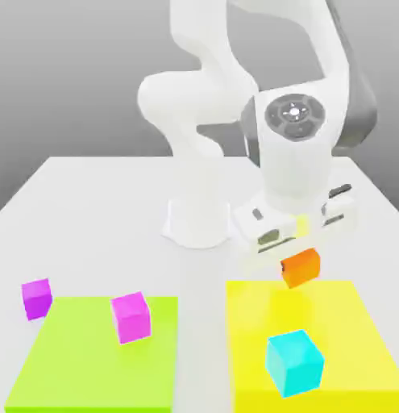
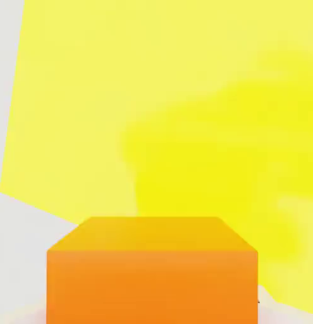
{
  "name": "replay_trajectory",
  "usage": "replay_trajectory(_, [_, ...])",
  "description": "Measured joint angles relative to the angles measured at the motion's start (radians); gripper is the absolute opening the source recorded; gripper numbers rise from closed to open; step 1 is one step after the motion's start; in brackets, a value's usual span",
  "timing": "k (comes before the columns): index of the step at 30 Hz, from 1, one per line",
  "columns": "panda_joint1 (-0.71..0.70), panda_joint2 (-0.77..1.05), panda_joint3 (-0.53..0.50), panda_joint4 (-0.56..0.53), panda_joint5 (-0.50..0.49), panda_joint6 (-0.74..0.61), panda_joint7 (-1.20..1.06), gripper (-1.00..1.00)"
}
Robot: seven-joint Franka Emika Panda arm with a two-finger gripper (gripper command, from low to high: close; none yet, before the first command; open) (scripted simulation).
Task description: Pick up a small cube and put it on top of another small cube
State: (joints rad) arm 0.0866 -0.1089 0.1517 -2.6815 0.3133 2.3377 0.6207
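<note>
Exterior view: orange cube [image 1: 301,268] slightly tilted, no long axis.

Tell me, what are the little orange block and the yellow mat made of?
Hard to tell: this is a computer render. The orange cube looks like matte plastic or painted wood, with flat colour, crisp edges and no shine. The yellow mat looks like a thick, flat slab of matte plastic or card.

White table [image 1: 89,193] bears green mat [image 1: 81,363], yellow mat [image 1: 347,323], one magenta cube [image 1: 36,298]
</note>
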Motion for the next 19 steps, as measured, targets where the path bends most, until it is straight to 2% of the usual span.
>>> replay_trajectory(10, [-0.321,-0.119,-0.138,-0.016,-0.281,0.098,0.414,-1.0])
replay_trajectory(15, [-0.358,-0.002,-0.152,-0.039,-0.306,0.271,0.464,-1.0])
replay_trajectory(16, [-0.359,0.029,-0.152,-0.044,-0.308,0.307,0.467,1.0])
replay_trajectory(19, [-0.359,0.029,-0.152,-0.044,-0.308,0.307,0.467,1.0])
